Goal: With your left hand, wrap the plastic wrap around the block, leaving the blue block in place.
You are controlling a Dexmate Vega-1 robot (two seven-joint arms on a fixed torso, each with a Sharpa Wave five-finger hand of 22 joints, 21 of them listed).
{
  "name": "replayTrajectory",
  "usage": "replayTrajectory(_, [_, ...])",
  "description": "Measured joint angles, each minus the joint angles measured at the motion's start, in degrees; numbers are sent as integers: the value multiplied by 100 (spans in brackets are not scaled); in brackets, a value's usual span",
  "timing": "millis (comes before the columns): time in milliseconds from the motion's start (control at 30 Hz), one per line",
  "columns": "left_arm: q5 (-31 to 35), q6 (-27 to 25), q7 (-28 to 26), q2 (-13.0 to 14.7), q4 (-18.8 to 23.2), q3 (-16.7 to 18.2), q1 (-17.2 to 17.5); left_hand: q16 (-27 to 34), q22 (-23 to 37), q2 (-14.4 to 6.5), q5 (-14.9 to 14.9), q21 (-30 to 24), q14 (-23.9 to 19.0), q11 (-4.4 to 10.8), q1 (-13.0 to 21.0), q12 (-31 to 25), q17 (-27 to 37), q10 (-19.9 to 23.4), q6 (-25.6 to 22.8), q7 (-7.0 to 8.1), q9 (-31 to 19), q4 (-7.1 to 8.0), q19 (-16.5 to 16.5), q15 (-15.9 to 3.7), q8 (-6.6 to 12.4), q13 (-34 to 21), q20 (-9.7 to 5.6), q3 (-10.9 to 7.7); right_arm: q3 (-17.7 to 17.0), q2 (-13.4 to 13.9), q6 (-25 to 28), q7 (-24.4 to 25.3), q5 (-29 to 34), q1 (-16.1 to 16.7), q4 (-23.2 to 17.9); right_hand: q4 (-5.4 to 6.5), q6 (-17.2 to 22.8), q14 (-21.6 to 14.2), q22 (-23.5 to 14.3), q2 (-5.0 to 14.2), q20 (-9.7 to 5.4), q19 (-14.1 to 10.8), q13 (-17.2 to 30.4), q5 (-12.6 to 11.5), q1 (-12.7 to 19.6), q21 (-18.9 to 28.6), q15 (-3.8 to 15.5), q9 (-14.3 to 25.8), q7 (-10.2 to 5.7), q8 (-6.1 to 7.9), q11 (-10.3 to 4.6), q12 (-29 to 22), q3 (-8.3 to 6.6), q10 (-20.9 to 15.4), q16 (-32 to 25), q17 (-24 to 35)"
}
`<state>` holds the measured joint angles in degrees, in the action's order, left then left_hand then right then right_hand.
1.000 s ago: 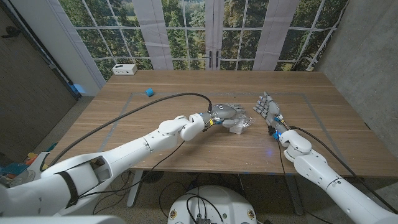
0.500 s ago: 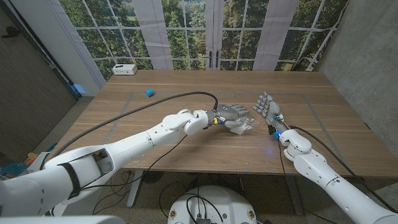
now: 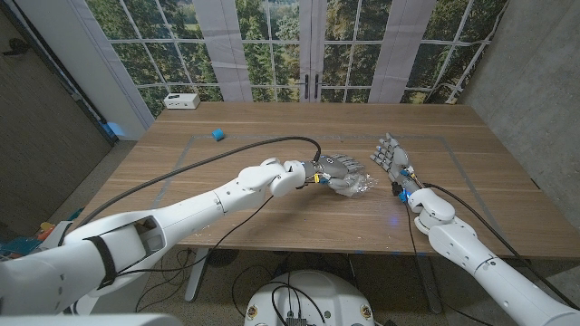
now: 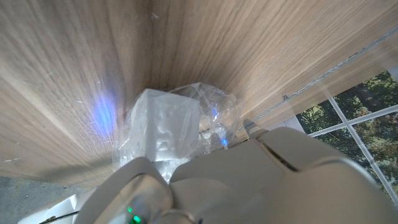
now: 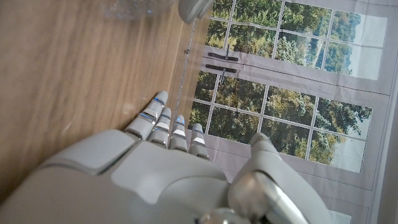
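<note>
A pale block point(image 4: 163, 127) sits on the table inside crinkled clear plastic wrap point(image 4: 216, 111). In the head view my left hand point(image 3: 341, 169) lies over the block, fingers stretched out over the plastic wrap point(image 3: 362, 186), which sticks out from under its near side. The left hand's back point(image 4: 261, 177) hides its fingers in the left wrist view. My right hand point(image 3: 390, 154) stands a short way to the right of the bundle, fingers apart and holding nothing; the right hand point(image 5: 155, 174) sees the wrap's edge point(image 5: 134, 7) ahead. A small blue block point(image 3: 217, 134) stays at the far left.
A white box point(image 3: 181, 100) stands at the table's back left corner. Thin tape lines point(image 3: 181, 163) mark a rectangle on the wooden table point(image 3: 290, 213). My left arm's black cable point(image 3: 236, 145) arcs over the table's left half.
My left hand has slid slightly right and settled lower over the block, bunching the wrap beneath it. The right hand and the blue block have stayed put.
</note>
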<state>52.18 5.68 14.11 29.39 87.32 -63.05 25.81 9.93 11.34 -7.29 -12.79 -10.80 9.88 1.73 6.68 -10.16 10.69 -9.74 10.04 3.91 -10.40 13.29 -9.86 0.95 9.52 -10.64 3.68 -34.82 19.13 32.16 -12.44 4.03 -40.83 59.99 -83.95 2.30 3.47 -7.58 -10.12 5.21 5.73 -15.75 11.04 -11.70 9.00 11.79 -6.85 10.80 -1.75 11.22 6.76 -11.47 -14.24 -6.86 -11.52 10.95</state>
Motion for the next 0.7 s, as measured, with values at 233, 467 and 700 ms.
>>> replayTrajectory(233, [65, -164, -118, 107, 195, 143, 220, 121, 0, 176, 1, -112, -2, 0, -296, -122, -8, 0, -13, 134, 0, -1, 2, 146, 88, -1, 153, 1, -2, 8, -24, -24, 4, 0, -1, 0, 0, 0, 0, 0, 0, 0, 0, 0, 0, 1, 0, 0, 0, 0, 0, 0, 0, 0, 0, 0])
replayTrajectory(467, [102, -359, -909, 209, 360, 393, 567, 178, -10, 230, 38, -177, -20, -67, -379, -401, -67, 205, -136, 230, 21, -320, 14, 204, 240, -18, 463, 318, -2, 13, -40, -45, 12, -4, -3, 0, 0, 0, 0, 0, -1, -1, 0, 0, 0, -30, 0, -1, 0, 0, 0, 0, 0, 0, 0, 0])
replayTrajectory(700, [-16, -347, -1591, 275, 440, 591, 798, 178, -15, 189, 115, -235, -383, -174, -272, -581, -75, 880, -967, 174, 11, -685, 2, 292, 362, -71, 678, 142, -2, 19, -42, -57, 14, -5, -11, 0, 0, 1, 0, 0, -1, -1, 0, 0, 0, -32, 1, -1, 0, 0, 0, 0, 0, 0, 0, 0])
